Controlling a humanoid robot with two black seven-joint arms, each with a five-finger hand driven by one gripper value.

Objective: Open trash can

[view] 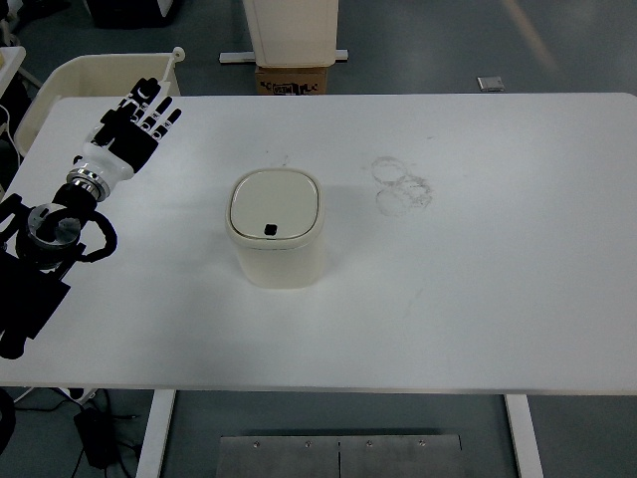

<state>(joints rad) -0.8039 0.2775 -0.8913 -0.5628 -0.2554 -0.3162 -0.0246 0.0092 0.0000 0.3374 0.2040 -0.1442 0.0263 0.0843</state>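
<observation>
Top view: nearest, the white tabletop [478, 319] lies bare along its lower edge and across the right half. At centre stands the cream trash can [276, 227], lid shut, with free space all round. Farther, upper left, the left robot hand [142, 121] hovers, fingers spread, holding nothing. Beyond the far edge, grey floor [448, 45] and a white bin [75, 80].
</observation>
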